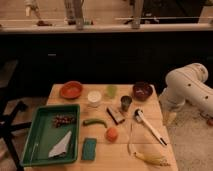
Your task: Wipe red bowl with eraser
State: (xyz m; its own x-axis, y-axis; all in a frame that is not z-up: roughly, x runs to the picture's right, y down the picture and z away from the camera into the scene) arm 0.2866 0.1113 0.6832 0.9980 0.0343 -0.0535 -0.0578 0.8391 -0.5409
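The red bowl (71,90) is shallow and orange-red. It sits at the far left of the wooden table (145,145). The eraser (115,114) is a small dark block with a paler face, lying near the table's middle, just left of a metal cup (126,103). My white arm (187,86) comes in from the right. The gripper (170,118) hangs down beside the table's right edge, far from both the eraser and the red bowl, and it holds nothing that I can see.
A dark maroon bowl (142,91) sits far right, with a green cup (111,90) and a white lid (94,96) between the bowls. A green tray (37,135) is front left. A teal sponge (89,148), orange (111,134), green vegetable (95,121), white utensil (149,127) and banana (150,158) lie in front.
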